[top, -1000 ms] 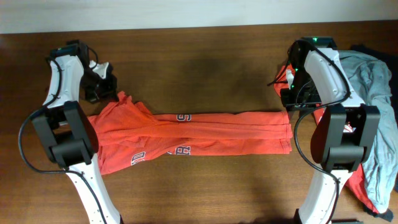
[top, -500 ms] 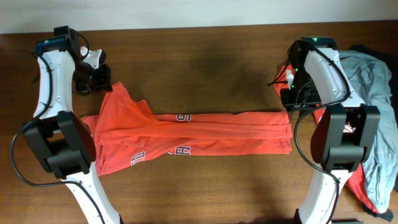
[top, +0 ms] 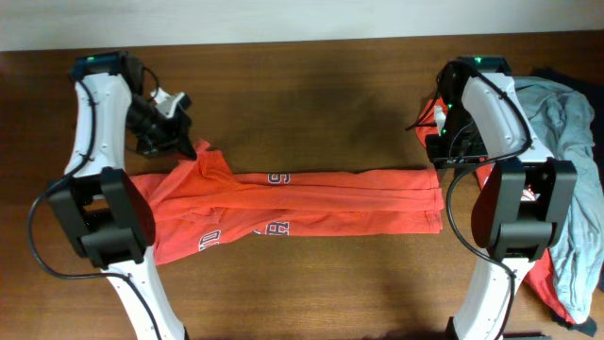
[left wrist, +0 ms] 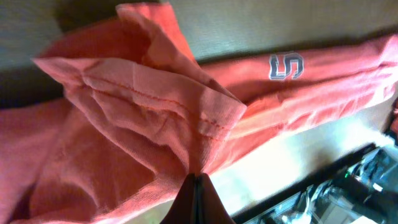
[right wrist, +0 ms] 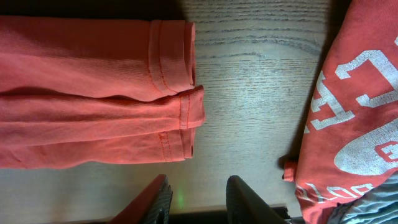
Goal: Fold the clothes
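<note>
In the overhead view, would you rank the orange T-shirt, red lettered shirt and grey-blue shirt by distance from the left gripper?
1. orange T-shirt, pinched by the left gripper
2. red lettered shirt, beside the right arm
3. grey-blue shirt, far right

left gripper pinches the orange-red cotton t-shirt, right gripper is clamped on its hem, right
No: the right wrist view shows the right gripper open over the wooden table beside the hem. The left gripper does pinch the orange-red T-shirt.
</note>
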`<state>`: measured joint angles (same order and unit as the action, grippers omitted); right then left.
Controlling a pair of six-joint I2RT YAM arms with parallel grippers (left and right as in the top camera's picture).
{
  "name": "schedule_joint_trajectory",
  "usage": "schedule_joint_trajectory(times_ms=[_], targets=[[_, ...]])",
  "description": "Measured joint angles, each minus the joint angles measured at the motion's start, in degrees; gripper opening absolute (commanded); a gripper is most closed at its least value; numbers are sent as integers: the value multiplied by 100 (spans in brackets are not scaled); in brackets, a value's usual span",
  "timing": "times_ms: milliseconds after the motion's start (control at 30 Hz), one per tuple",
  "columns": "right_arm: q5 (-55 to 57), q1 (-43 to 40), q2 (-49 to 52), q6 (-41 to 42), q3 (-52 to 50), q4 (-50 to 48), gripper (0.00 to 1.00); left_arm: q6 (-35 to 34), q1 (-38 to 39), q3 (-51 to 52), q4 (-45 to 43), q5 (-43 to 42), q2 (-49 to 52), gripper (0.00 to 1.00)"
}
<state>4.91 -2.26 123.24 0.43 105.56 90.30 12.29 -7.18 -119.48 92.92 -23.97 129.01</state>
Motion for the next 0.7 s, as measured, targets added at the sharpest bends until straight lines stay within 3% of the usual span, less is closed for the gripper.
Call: schedule_joint_trajectory(times_ms=[367, 700], targets=[[0, 0, 0, 0, 0, 13, 35, 28, 629, 0, 354, 518, -2, 1], [0, 0, 0, 0, 0, 13, 35, -232, 728, 431, 354, 1309, -4, 0]])
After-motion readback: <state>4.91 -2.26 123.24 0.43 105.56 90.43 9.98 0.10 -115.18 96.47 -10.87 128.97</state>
